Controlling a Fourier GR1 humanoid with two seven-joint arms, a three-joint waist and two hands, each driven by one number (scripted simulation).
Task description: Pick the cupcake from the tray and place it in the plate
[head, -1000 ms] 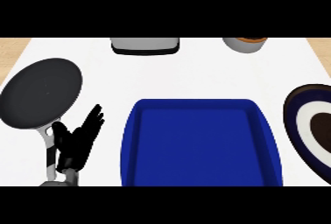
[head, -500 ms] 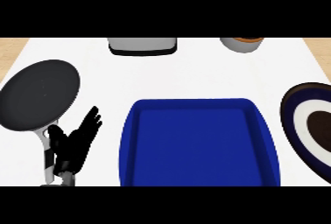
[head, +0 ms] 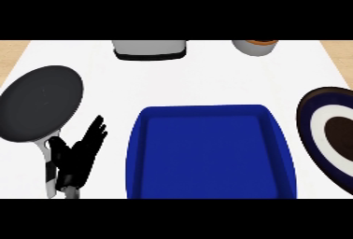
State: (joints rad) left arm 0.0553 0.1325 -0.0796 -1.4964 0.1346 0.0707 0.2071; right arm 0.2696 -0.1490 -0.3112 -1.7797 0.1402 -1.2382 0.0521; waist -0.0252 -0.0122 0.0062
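Observation:
A blue tray (head: 207, 151) lies at the centre front of the white counter; nothing shows inside it. No cupcake is visible anywhere. A round plate (head: 331, 135) with a dark blue rim, a white ring and a brown centre sits at the right edge, partly cut off. My left hand (head: 77, 156) stands to the left of the tray with its fingers straight and pointing up, apart from the tray, holding nothing. My right hand does not show.
A black frying pan (head: 38, 102) lies at the left, its handle (head: 50, 175) running down beside my left hand. A grey appliance (head: 150, 48) and a grey cup (head: 255, 46) stand at the back edge.
The view has shifted slightly, so everything sits a little to the left. My left hand keeps its open pose beside the pan handle.

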